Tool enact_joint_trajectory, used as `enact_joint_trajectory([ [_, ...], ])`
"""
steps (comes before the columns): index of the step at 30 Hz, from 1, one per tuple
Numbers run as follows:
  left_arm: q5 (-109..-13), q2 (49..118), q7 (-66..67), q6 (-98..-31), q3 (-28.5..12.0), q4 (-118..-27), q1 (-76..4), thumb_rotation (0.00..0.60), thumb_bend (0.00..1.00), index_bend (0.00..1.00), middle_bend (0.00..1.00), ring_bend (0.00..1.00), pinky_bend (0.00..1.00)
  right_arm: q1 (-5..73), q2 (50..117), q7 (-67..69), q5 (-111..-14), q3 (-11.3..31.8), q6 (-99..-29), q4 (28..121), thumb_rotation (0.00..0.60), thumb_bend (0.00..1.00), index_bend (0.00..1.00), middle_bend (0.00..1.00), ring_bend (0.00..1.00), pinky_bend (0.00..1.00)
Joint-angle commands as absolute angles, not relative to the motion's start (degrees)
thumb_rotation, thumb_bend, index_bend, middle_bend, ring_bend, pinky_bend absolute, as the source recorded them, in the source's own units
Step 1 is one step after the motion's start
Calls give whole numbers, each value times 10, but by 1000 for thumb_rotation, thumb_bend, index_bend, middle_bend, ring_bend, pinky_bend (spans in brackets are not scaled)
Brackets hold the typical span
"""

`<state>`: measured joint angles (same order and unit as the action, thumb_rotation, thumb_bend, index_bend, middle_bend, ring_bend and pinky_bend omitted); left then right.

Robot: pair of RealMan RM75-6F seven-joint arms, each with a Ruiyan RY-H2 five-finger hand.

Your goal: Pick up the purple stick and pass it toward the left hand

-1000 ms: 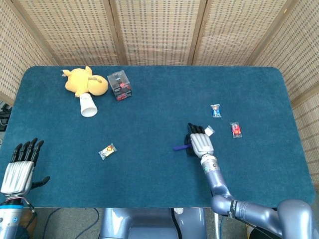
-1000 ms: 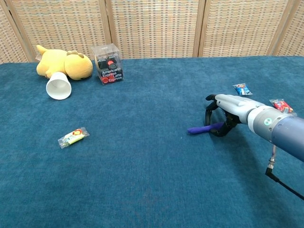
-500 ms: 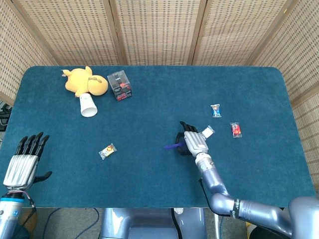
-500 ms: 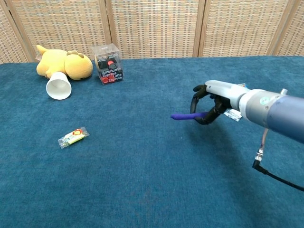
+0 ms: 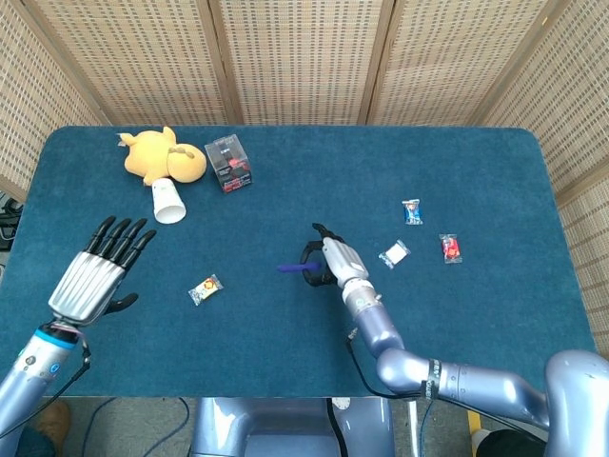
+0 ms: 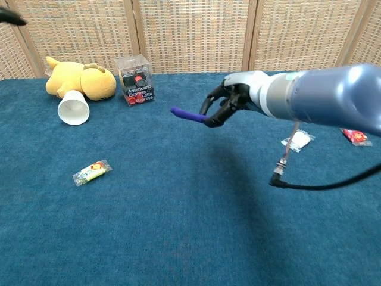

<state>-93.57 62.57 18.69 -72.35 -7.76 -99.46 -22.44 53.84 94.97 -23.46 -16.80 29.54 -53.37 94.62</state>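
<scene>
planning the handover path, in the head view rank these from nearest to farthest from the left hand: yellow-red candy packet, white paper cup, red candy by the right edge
From the left hand:
1. Yellow-red candy packet, just to its right.
2. White paper cup, behind it, beside the yellow plush toy; close to the packet, but a little farther.
3. Red candy, far across the table near the right edge.

Bright, even light, soft shadows, sharp focus, no glare.

Head view looks steeply down on the whole table (image 5: 285, 171); chest view faces it low, sharing its middle.
</scene>
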Motion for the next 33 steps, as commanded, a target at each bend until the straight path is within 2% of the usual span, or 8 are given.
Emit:
enact_joint_trajectory([
  [1, -956, 646, 151, -687, -101, -971, -278, 600, 0, 65, 0, 0, 0, 569, 955, -231, -126, 316, -547, 954, 600, 590, 660, 86, 0, 0],
  [7, -951, 682, 112, -663, -117, -950, -321, 600, 0, 168, 0, 0, 0, 590, 961, -228, -103, 320, -561, 956, 600, 594, 661, 87, 0, 0],
  [12, -942, 718, 104, -635, -125, -932, -356, 600, 0, 304, 0, 0, 0, 602, 966, -227, -94, 318, -568, 957, 600, 596, 661, 87, 0, 0],
  [14, -936, 737, 110, -620, -127, -922, -372, 600, 28, 361, 0, 0, 0, 606, 970, -226, -91, 316, -573, 956, 600, 599, 661, 87, 0, 0],
  [16, -929, 755, 121, -608, -128, -910, -385, 600, 120, 421, 0, 0, 0, 610, 973, -225, -85, 314, -576, 956, 600, 602, 661, 87, 0, 0],
  [18, -924, 778, 134, -600, -128, -896, -396, 600, 159, 437, 0, 0, 0, 614, 975, -224, -80, 314, -578, 954, 600, 604, 661, 88, 0, 0],
  [22, -916, 844, 143, -608, -125, -853, -412, 600, 158, 434, 0, 0, 0, 620, 980, -221, -77, 309, -579, 948, 600, 604, 661, 88, 0, 0],
  [33, -921, 896, 173, -628, -110, -813, -426, 600, 162, 461, 0, 0, 0, 622, 979, -210, -74, 303, -572, 940, 600, 607, 662, 90, 0, 0],
])
